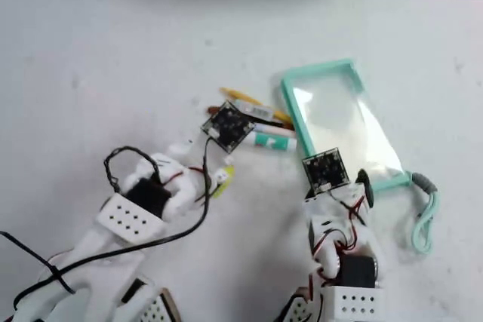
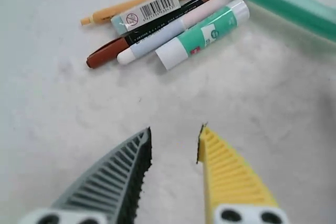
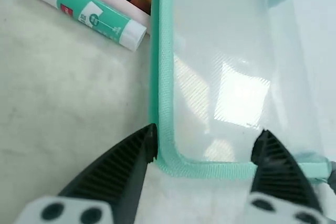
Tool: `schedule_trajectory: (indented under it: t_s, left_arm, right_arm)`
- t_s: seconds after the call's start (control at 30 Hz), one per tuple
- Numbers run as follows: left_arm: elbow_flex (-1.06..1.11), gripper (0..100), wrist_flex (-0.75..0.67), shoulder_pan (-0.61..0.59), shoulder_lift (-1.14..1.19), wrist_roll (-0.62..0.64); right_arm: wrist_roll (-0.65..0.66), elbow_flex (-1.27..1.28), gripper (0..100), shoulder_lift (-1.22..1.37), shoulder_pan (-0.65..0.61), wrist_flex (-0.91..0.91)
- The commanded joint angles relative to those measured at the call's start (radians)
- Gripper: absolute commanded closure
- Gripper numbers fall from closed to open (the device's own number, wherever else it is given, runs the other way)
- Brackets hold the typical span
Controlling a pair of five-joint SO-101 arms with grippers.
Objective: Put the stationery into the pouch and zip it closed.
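Mint-trimmed clear plastic, the pouch (image 1: 296,115) lay flat on the table (image 1: 113,50), with the glue stick (image 2: 202,34) and pens (image 2: 142,45) bundled just beside its long edge. The left gripper (image 2: 174,135) hung near the bundle, jaws parted and empty. The right gripper (image 3: 206,137) stood astride a pouch corner, jaws wide open and holding nothing. We judged the pick best made on the glue stick, outermost of the bundle, taken across its barrel, while the right pinned the trim. We could not tell whether the pouch was open or zipped. Part of the bundle was masked from above.
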Motion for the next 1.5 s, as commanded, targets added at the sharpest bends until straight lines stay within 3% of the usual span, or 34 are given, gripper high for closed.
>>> schedule_trajectory:
  t_s: [0.0, 0.07, 0.2, 0.57, 0.77, 0.9, 1.1, 1.33, 1.47]
  left_arm:
    - [-0.009, 83, -0.02, 0.004, 0.002, 0.008]
    - [-0.009, 83, -0.02, 0.004, 0.002, 0.008]
    - [-0.009, 83, -0.02, 0.004, 0.001, 0.008]
    - [-0.003, 83, -0.028, 0.002, 0.002, 0.054]
    - [-0.003, 83, -0.028, 0.002, 0.002, 0.054]
    - [-0.003, 83, -0.025, 0.001, 0.004, 0.054]
    - [-0.003, 83, -0.023, 0.001, 0.008, 0.054]
    - [-0.003, 83, -0.023, 0.001, 0.008, 0.054]
    - [-0.003, 83, -0.025, 0.001, 0.01, 0.054]
  right_arm:
    - [0.014, 0.009, 88.5, -0.007, 0.01, 0.004]
    - [0.015, 0.005, 98.5, -0.007, 0.008, 0.002]
    - [0.121, 0.003, 94.3, -0.007, 0.007, 0.027]
    - [0.094, -0.064, 98.6, -0.007, 0.018, 0.101]
    - [0.098, -0.195, 97.5, -0.002, 0.193, 0.084]
    - [0.144, -0.35, 97.4, 0.033, 0.245, 0.145]
    - [0.21, -0.617, 97.4, 0.361, 0.321, 0.191]
    - [0.221, -0.881, 97.0, 0.754, 0.524, 0.188]
    - [0.334, -0.924, 87.8, 0.88, 0.588, 0.145]
